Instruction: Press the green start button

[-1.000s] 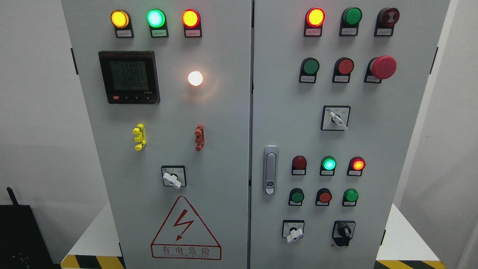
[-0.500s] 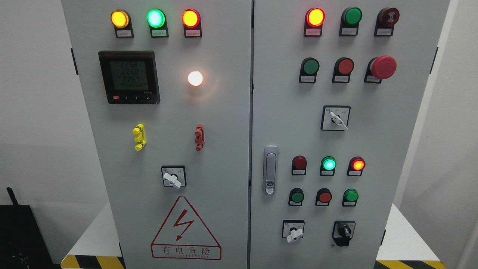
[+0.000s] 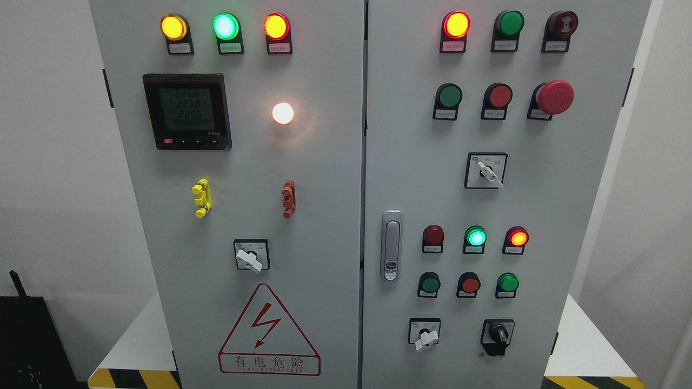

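A grey electrical cabinet point(image 3: 335, 178) with two doors fills the head view. On the right door there are green push buttons: one in the upper row point(image 3: 449, 96), one at the lower left point(image 3: 430, 283) and one at the lower right point(image 3: 507, 282). A green cap point(image 3: 511, 24) sits at the top and a lit green lamp point(image 3: 476, 237) lower down. Neither of my hands shows in the view.
Red buttons point(image 3: 500, 95), a red mushroom stop button point(image 3: 555, 97), rotary switches point(image 3: 486, 171), a door handle point(image 3: 391, 246), a digital meter point(image 3: 187, 111) and lit lamps are on the panel. The cabinet stands on a white base with hazard stripes point(image 3: 135, 377). A black object point(image 3: 27, 340) is at lower left.
Only the meter's digits flicker; nothing else has moved.
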`<act>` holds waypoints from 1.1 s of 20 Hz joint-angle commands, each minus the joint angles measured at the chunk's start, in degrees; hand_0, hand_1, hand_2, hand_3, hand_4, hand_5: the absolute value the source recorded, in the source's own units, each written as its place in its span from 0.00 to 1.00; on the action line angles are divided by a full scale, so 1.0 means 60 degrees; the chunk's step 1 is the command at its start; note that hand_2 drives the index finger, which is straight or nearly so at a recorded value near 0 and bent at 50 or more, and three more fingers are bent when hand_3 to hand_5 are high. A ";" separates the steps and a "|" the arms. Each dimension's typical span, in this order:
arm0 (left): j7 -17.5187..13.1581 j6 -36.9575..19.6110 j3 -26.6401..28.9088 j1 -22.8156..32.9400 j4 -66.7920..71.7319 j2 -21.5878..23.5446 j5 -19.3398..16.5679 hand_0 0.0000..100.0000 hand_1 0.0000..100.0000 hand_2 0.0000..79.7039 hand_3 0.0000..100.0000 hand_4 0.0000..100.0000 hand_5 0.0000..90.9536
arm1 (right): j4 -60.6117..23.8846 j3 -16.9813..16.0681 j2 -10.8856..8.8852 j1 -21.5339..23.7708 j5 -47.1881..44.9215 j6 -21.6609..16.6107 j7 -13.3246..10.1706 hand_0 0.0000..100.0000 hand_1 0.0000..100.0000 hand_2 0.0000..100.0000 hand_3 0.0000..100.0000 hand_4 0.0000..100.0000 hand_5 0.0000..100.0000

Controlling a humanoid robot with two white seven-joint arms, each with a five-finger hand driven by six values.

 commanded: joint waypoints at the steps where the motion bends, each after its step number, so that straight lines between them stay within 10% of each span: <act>1: -0.0004 0.0000 -0.0001 0.0234 0.0001 -0.0004 0.0000 0.12 0.56 0.00 0.00 0.00 0.00 | -0.0150 0.0039 0.0006 -0.0242 0.1272 -0.0049 -0.0015 0.00 0.33 0.00 0.38 0.30 0.02; 16: -0.0004 0.0000 -0.0001 0.0249 0.0001 0.0011 0.0000 0.12 0.56 0.00 0.00 0.00 0.00 | -0.0121 -0.0444 0.0020 -0.1251 0.4671 -0.0268 -0.0367 0.12 0.38 0.00 0.63 0.57 0.37; 22: -0.0004 0.0000 -0.0001 0.0249 0.0001 -0.0004 0.0000 0.12 0.56 0.00 0.00 0.00 0.00 | 0.0099 -0.0708 0.0020 -0.1794 0.6033 -0.0781 -0.0689 0.34 0.40 0.00 0.68 0.64 0.46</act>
